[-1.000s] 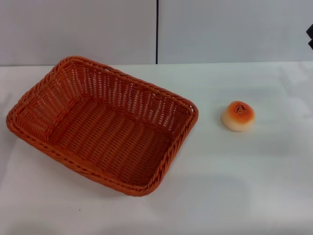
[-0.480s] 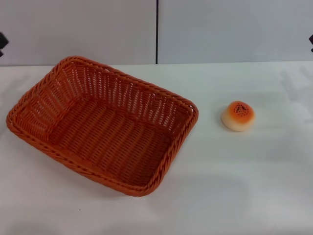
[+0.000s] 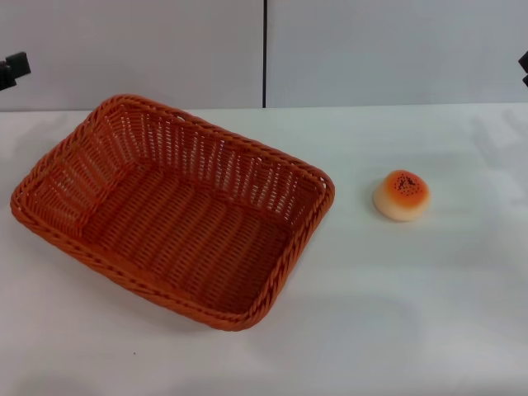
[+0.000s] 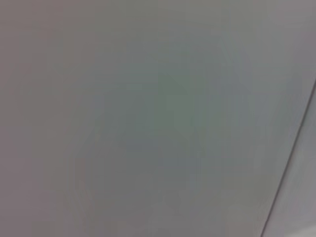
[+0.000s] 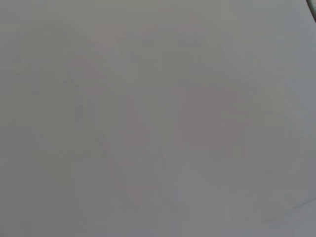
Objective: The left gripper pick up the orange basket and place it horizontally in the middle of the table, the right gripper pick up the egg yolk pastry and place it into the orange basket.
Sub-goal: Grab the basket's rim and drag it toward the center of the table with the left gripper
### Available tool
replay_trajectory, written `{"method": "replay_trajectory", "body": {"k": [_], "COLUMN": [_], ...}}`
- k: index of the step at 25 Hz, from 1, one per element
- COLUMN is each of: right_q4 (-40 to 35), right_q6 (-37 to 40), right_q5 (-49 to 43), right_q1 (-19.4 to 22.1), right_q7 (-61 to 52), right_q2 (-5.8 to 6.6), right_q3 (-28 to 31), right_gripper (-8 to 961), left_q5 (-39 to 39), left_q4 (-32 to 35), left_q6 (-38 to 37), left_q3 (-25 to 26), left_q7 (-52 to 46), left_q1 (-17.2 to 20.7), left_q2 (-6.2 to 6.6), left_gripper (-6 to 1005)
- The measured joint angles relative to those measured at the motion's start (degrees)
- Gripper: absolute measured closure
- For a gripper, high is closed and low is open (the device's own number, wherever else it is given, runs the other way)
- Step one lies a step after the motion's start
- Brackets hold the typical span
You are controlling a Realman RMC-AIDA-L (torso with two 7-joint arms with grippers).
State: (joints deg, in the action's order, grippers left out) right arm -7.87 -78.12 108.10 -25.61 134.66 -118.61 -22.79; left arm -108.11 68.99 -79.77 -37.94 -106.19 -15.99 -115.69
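The orange basket (image 3: pixel 172 210) sits askew on the left of the white counter (image 3: pixel 412 305), with the egg yolk pastry (image 3: pixel 402 195) well apart to its right. The left hand (image 3: pixel 12 68) shows only as a black sliver at the far left edge, the right hand (image 3: pixel 523 68) likewise at the far right. The left hand is open, the right hand partly open, and neither touches anything.

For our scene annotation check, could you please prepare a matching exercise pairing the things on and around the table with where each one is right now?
Things:
1. orange basket
2. egg yolk pastry
3. left gripper
4. right gripper

Places:
A. barely in view at the robot's far right edge, above the table
B. on the table's left half, lying at an angle
C. alone on the table, right of the basket
D. at the robot's far left edge, above the table

Pairs: 1-B, 2-C, 3-D, 4-A
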Motion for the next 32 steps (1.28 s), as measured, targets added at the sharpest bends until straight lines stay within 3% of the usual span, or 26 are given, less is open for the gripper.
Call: {"method": "replay_trajectory", "body": {"k": [6,12,16,20,26,32], "right_q4": [-1.2,-3.1,-4.3,-5.0,-5.1,-5.2], "right_q6": [0.5,2.4,3.4,4.2,5.1,5.8], "right_q5": [-0.1,-1.1,-1.1,-1.2,-1.2,-1.0], "right_q1": [-0.5,-0.9,-0.9,-0.9,-1.0,-1.0], "right_q7": [-1.0,-1.7,-1.8,-1.8,-1.4,-1.3], "right_q2": [0.23,0.15,0.14,0.17,0.2,0.16], "right_q3": [-0.3,-0.4,-0.4,-0.4,-0.4,-0.4], "right_gripper": [322,322,322,322,322,322], "left_q5": [-17.1,-34.1,-43.0,-46.8,-49.4,-50.8], "left_q4": [9.4,12.2,14.2,17.2,17.8,16.9], "left_q6": [-2.4,-6.4,-10.6,-15.1,-22.1,-20.1], "left_q3": [-0.2,-0.4,-3.6,-7.5,-7.2,-8.4], "left_q7": [-8.2,-12.0,-15.1,-18.0,-20.8,-21.9], "left_q1": [-4.9,-12.2,-16.3,-18.1,-20.2,-18.6], "left_q2": [-0.25,-1.56,-2.12,-2.15,-1.87,-2.57], "left_gripper": [250,245,229,207,208,208]}}
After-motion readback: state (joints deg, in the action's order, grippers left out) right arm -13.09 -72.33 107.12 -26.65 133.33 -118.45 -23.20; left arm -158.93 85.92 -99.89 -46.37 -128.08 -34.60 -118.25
